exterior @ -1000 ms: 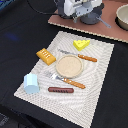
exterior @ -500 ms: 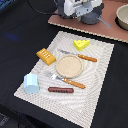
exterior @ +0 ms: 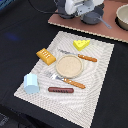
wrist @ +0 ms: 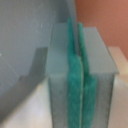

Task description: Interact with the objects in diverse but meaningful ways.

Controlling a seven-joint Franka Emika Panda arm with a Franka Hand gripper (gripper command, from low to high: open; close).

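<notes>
My fingers [wrist: 79, 75] are pinching the grey pan's rim between their green pads, at twelve o'clock beyond the woven mat [exterior: 100, 90], likely to lift the pan. The tan plate [exterior: 68, 65] is sitting empty at centre, cheese wedge [exterior: 81, 44] at one o'clock, bread block [exterior: 45, 56] at ten, empty-looking blue cup [exterior: 31, 83] at eight, sausage [exterior: 60, 90] at six.

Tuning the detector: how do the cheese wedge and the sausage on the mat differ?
The cheese wedge is yellow, the sausage brown. The cheese is a chunky wedge, the sausage a thin rod. The cheese sits at the mat's edge nearest the arm, the sausage at the opposite edge, by the blue cup. Both lie untouched on the mat.
</notes>
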